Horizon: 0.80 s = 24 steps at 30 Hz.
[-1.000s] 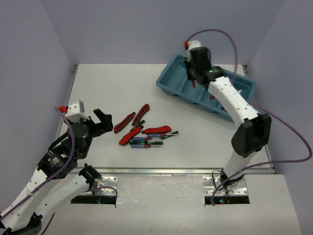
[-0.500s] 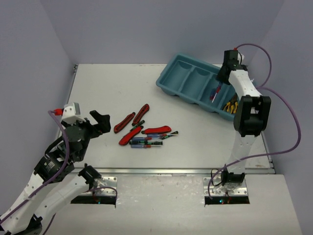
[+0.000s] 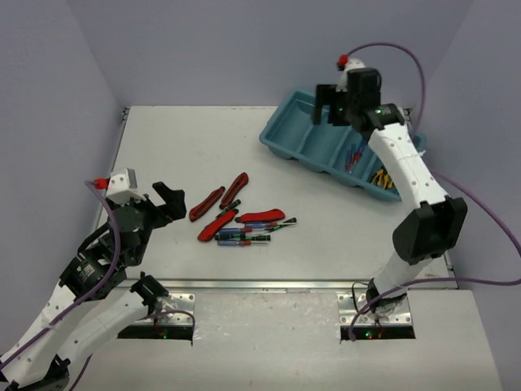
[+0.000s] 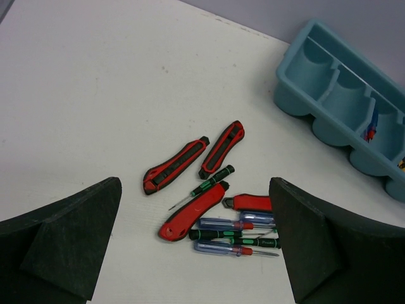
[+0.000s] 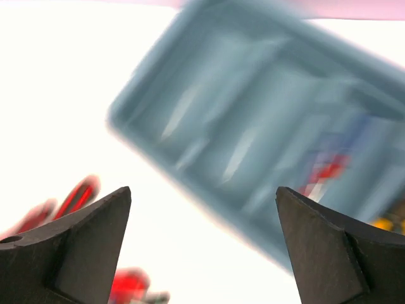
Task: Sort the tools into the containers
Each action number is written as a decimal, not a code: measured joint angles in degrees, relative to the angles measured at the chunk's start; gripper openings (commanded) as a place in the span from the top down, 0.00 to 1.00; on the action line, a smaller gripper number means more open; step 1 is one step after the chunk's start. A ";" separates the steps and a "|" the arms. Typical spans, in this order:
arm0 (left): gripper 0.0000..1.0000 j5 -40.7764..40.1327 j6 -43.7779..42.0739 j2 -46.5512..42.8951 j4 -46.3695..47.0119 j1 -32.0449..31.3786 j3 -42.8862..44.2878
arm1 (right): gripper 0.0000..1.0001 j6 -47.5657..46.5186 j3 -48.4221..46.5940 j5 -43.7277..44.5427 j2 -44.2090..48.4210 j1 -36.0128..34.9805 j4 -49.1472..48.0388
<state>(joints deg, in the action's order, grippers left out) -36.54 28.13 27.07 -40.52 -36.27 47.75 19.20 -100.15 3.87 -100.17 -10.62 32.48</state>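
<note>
The teal tray [image 3: 305, 138] with its containers sits at the back right. One container holds blue-and-red screwdrivers [image 3: 354, 157], and the end one holds yellow-handled pliers [image 3: 383, 177]. My right gripper [image 3: 331, 107] hangs open and empty above the tray's left half; the right wrist view is blurred, with the tray [image 5: 253, 120] under the right gripper [image 5: 202, 193]. The other tools lie mid-table: red-handled cutters [image 3: 207, 204] [image 4: 175, 166], a black-and-green screwdriver [image 4: 212, 180] and blue-and-red screwdrivers [image 4: 221, 223]. My left gripper [image 3: 168, 202] [image 4: 194, 185] is wide open, left of and above that pile.
The tray [image 4: 342, 95] lies at an angle near the table's back right corner. Purple walls close in the table on three sides. A purple cable [image 3: 423, 90] loops from the right arm above the tray's right end.
</note>
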 measured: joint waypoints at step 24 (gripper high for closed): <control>0.00 -1.84 0.62 -3.30 -0.06 0.00 0.00 | 0.67 -26.22 28.20 2.03 -8.04 -43.75 -1.81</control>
<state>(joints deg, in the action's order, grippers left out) -38.38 28.75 23.77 -40.58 -36.27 47.75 -7.02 -71.96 5.91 -108.21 -54.37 30.67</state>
